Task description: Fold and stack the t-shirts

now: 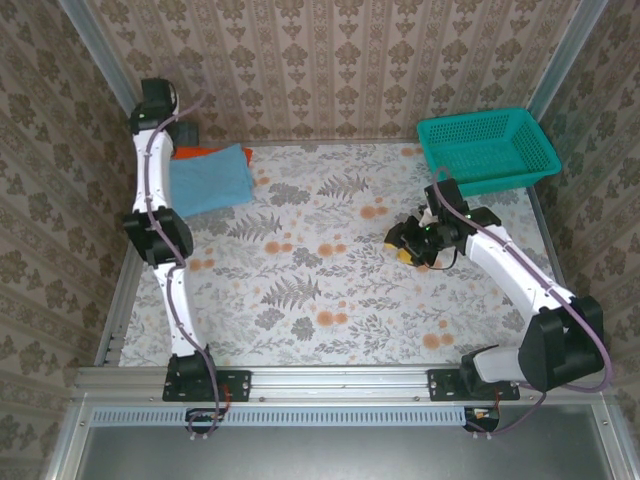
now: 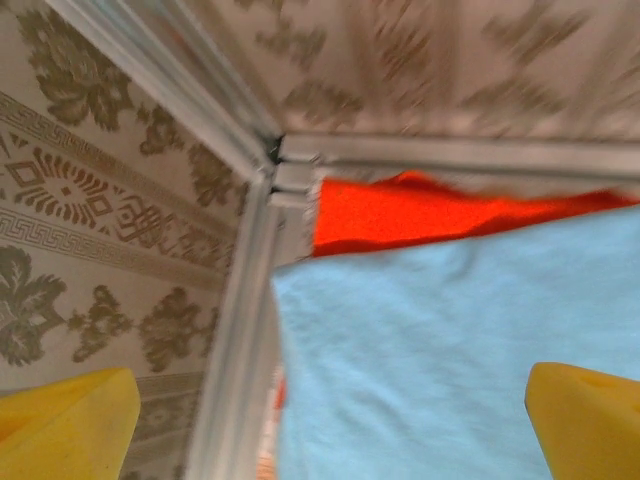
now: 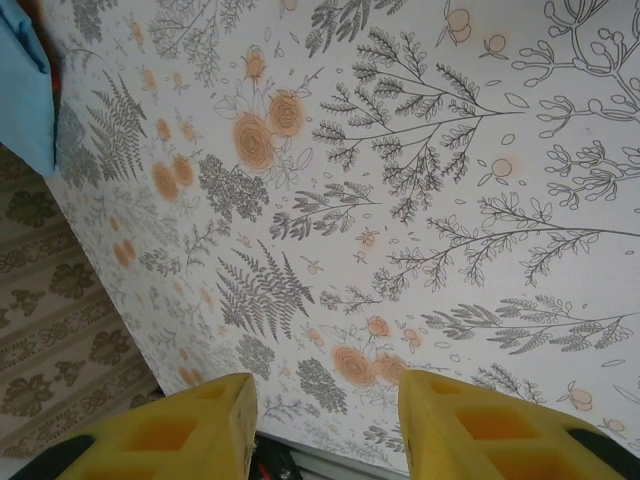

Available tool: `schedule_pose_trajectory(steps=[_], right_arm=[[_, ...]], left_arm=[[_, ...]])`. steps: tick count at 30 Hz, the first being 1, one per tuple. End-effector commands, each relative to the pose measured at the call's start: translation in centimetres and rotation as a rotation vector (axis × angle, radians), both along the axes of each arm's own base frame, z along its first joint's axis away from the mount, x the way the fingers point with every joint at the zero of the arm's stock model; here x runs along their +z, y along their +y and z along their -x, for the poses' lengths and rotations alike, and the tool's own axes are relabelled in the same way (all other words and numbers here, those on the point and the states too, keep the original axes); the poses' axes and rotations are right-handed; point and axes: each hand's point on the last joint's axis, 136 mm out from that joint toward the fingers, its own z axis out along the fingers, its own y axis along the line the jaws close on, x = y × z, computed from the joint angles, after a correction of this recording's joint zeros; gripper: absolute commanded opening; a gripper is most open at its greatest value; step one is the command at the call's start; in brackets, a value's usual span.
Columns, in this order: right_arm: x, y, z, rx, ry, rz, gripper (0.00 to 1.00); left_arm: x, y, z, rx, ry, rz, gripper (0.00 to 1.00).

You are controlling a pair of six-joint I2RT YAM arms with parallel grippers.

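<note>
The light blue t-shirt (image 1: 210, 179) lies folded at the far left corner of the table, on top of the orange t-shirt (image 1: 196, 152), whose edge sticks out behind it. In the left wrist view the blue shirt (image 2: 450, 340) covers most of the orange one (image 2: 400, 212). My left gripper (image 2: 330, 425) hovers open above the blue shirt, nothing between its yellow fingers (image 2: 585, 415). My right gripper (image 1: 408, 243) hangs open over the bare tablecloth right of centre, its yellow fingers (image 3: 190, 430) spread with nothing between them. A corner of the blue shirt (image 3: 25, 85) shows at the upper left of the right wrist view.
A teal mesh basket (image 1: 487, 148) stands at the far right corner. The floral tablecloth (image 1: 320, 280) covers the table. Metal frame rails (image 2: 240, 300) and patterned walls close in the table's left and back sides, right beside the stacked shirts.
</note>
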Motion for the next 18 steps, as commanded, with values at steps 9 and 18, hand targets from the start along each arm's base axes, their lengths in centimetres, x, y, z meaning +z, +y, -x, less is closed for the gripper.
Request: schedule_pose_trajectory(steps=[9, 18], right_arm=[[5.5, -8.6, -2.8, -0.144, -0.461, 0.443, 1.0], [4.8, -17.2, -1.1, -0.307, -0.64, 0.877, 1.0]], left_arm=[[4.4, -10.6, 11.9, -0.075, -0.286, 0.649, 1.0], [-4.1, -5.0, 24.7, 0.151, -0.358, 0.326, 1.0]])
